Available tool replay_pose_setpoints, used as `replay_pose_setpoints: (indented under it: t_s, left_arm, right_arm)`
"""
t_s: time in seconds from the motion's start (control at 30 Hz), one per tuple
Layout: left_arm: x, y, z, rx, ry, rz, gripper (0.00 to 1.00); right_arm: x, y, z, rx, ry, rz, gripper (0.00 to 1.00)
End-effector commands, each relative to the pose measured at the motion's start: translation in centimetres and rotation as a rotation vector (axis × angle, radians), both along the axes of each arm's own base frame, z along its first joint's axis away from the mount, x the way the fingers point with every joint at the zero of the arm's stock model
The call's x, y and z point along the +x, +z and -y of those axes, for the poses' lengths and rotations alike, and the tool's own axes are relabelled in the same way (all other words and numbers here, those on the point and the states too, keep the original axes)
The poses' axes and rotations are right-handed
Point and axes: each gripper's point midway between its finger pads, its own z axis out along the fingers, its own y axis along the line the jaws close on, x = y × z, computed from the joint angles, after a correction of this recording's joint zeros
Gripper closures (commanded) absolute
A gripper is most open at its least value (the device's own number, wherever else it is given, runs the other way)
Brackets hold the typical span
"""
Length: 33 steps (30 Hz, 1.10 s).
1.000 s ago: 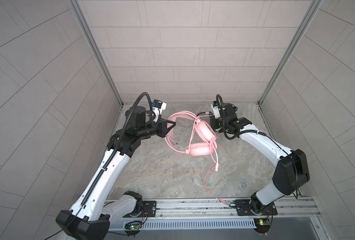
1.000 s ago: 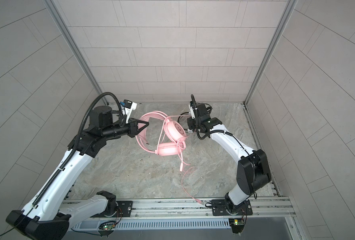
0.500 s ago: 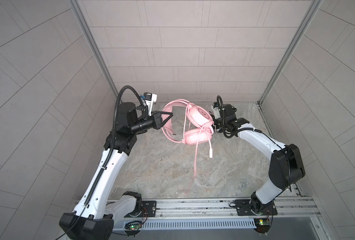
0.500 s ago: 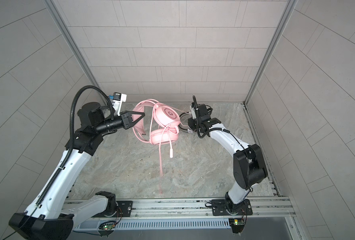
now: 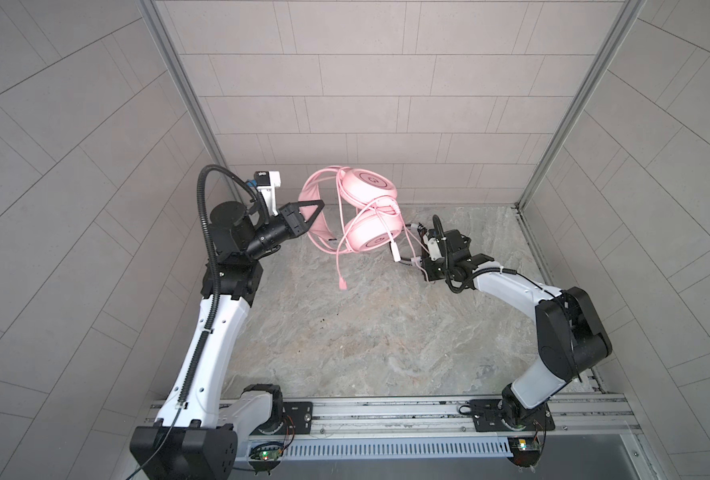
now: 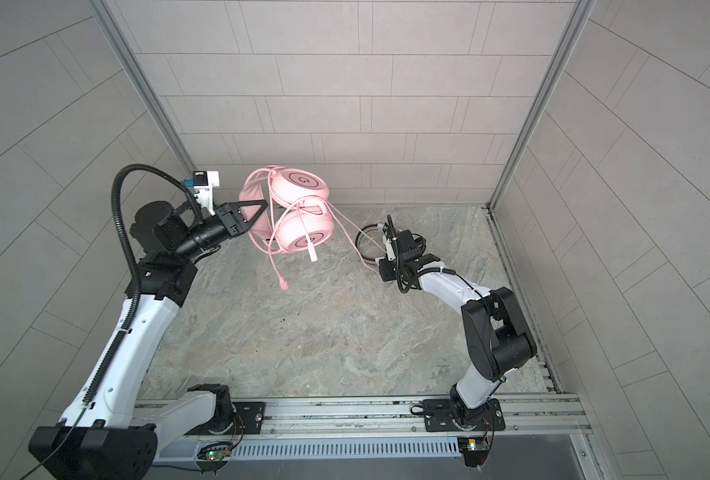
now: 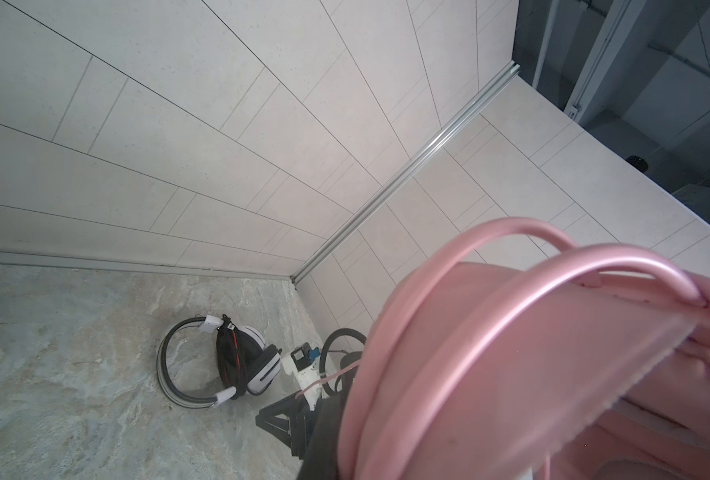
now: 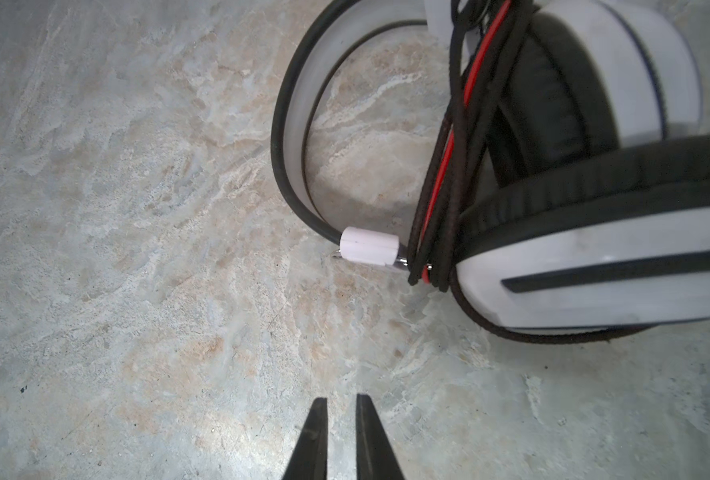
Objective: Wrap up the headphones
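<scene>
Headphones (image 5: 368,216), pink, headband between left fingers (image 5: 293,218)

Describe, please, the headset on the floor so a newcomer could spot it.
On the stone floor, toward the far wall, next to the right gripper, lies a headset. Its white cups, black pads and black-red cable set it apart from the raised pink headset.

Mid floor (image 5: 366,340) lies open; the white-and-black headset (image 7: 258,365) obstructs just ahead of the right gripper (image 8: 339,401).
</scene>
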Motion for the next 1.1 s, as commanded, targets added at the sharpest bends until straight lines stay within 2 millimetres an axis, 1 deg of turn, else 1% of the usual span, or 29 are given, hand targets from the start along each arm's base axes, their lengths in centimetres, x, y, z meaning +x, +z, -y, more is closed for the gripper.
replay_pose_setpoints:
  t_s: [0.0, 0.13, 0.23, 0.3, 0.4, 0.53, 0.67, 0.77, 0.83, 0.97, 1.07]
  left_arm:
    - [0.2, 3.2, -1.6, -0.066, 0.073, 0.064, 1.0]
    - [1.2, 2.2, -3.6, -0.051, 0.188, 0.019, 1.0]
    - [1.4, 2.2, -4.9, -0.047, 0.257, 0.02, 1.0]
    - [1.6, 1.9, -5.2, -0.029, 0.278, 0.013, 1.0]
    - [2.0, 1.3, -5.3, -0.009, 0.283, -0.013, 1.0]
    - [2.2, 0.7, -5.7, 0.007, 0.309, -0.027, 1.0]
    - [2.4, -0.3, -7.0, 0.066, 0.393, -0.064, 1.0]
    - [2.8, -0.8, -8.3, 0.074, 0.474, -0.092, 1.0]
    - [3.3, -1.4, -9.4, 0.075, 0.536, -0.118, 1.0]
    - [4.6, -2.2, -10.8, 0.096, 0.616, -0.141, 1.0]
    - [5.4, -2.5, -12.4, 0.111, 0.711, -0.13, 1.0]
  right_arm:
    - [-1.3, -0.4, 0.2, 0.007, -0.01, -0.019, 0.85]
    - [-2.6, -1.6, -0.2, -0.003, 0.007, -0.037, 0.85]
    - [-3.4, -2.7, -0.4, -0.012, 0.021, -0.057, 0.85]
    - [-4.0, -3.5, -0.4, -0.021, 0.025, -0.074, 0.85]
    - [-4.6, -4.1, -0.3, -0.029, 0.029, -0.084, 0.86]
    - [-4.8, -3.9, -0.6, -0.022, 0.036, -0.078, 0.86]
    - [-5.4, -3.5, -1.2, -0.041, 0.057, -0.067, 0.87]
    - [-6.1, -3.1, -1.7, -0.062, 0.073, -0.053, 0.9]
    - [-6.8, -3.0, -2.4, -0.076, 0.092, -0.043, 0.92]
    - [-8.7, -2.5, -3.4, -0.139, 0.136, -0.019, 0.95]
    - [-10.4, -1.9, -4.0, -0.184, 0.17, 0.012, 0.96]
